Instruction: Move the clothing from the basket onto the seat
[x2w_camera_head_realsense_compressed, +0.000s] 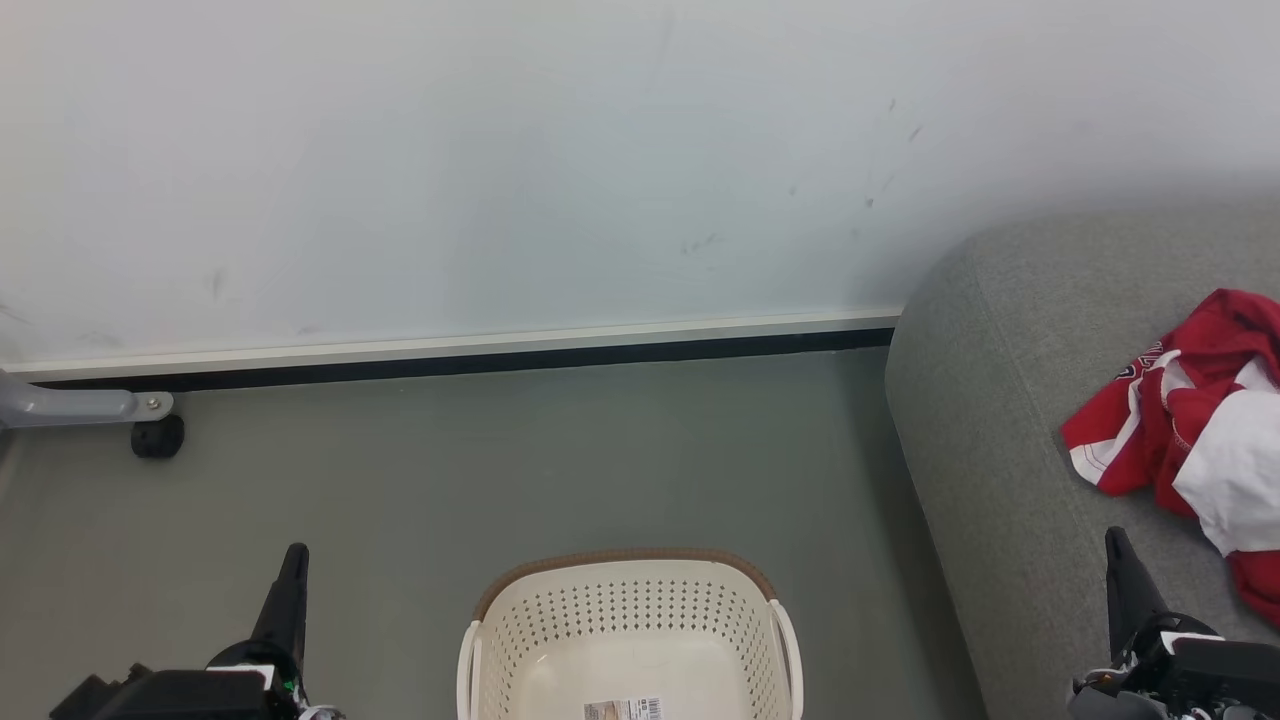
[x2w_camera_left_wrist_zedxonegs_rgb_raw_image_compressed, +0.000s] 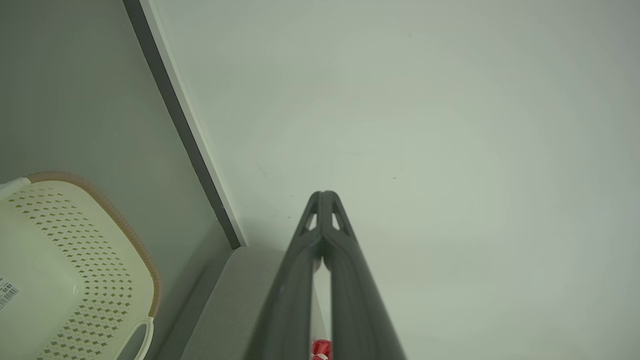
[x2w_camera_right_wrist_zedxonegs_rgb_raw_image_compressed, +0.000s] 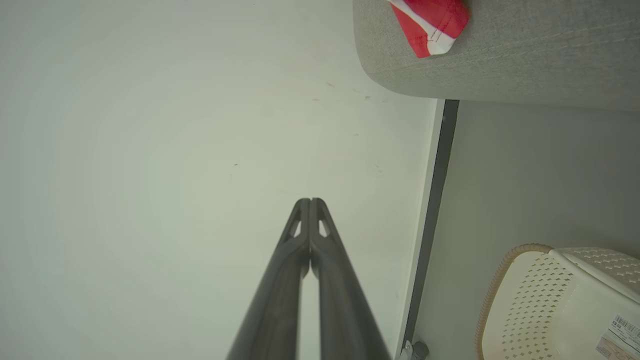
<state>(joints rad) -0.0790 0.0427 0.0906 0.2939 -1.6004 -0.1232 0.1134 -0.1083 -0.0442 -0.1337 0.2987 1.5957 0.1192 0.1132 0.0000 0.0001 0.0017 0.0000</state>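
- The left jaws are fully closed and hold nothing: the two long dark fingers meet at their tips, with only a thin slit between them lower down.
- The right jaws are closed the same way, fingers pressed tip to tip, gripping nothing and touching nothing.
- Both pairs are matte, dark grey and tapering, with small triangular cut-outs near the tips. In the head view they stand low at either side, pointing up the picture.
- The basket sits on the floor between the two jaws, apart from both. It is cream-white plastic with rounded corners, rows of small holes in its walls, a brown ribbed rim and pale loop handles. A barcode label lies on its smooth bottom.
- The seat rises to the robot's right, just beyond the right jaws. It is a big, rounded block in grey woven fabric, and its end meets the wall.
- The clothing lies crumpled on top of the seat, ahead of and to the right of the right jaws, clear of them and well apart from the basket. It is soft red cloth with white stripes and a white panel, and a small printed mark shows near one fold.
- The wall is pale and lightly scuffed, with a white and black skirting strip along the grey floor.
- A grey metal leg with a black caster stands at far left.
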